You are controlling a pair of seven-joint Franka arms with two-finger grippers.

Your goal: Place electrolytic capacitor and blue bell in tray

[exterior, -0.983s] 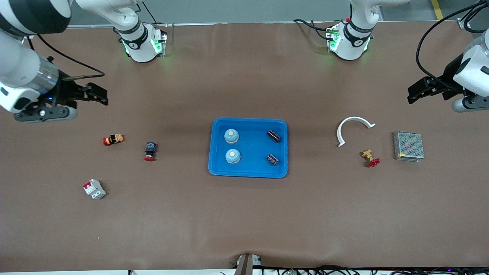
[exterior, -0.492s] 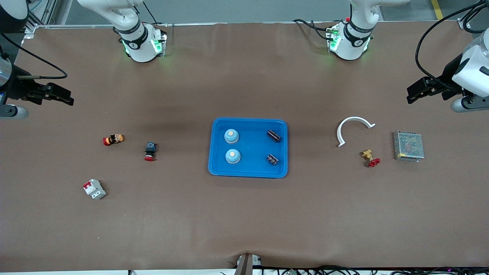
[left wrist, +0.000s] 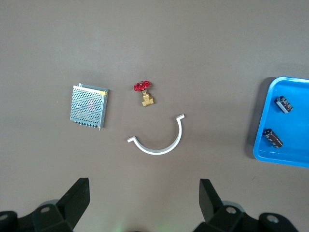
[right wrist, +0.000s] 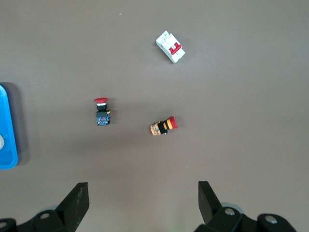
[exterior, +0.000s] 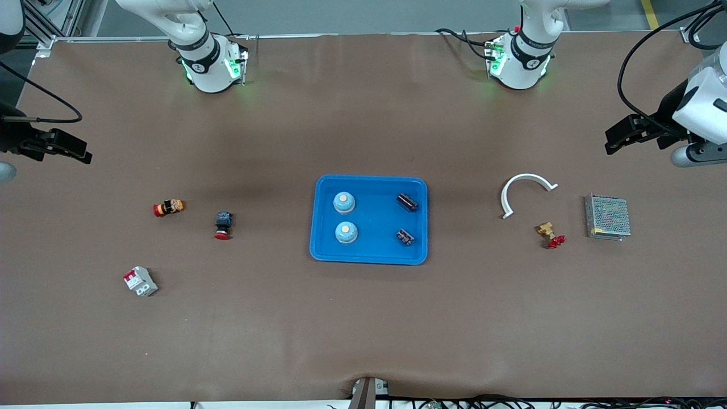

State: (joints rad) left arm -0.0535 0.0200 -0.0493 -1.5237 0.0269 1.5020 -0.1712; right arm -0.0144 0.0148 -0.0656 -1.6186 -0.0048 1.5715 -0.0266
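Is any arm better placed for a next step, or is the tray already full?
Neither: both bells and both capacitors lie in the tray. Left gripper and right gripper hover open, empty.

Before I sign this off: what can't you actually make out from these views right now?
- Right claw: front view's edge cuts off its arm.
- Left claw: arm cut by the front view's edge.
- Capacitors and bells in the tray: too small to read markings.
- Right wrist view shows only a sliver of the tray, cut by its edge.
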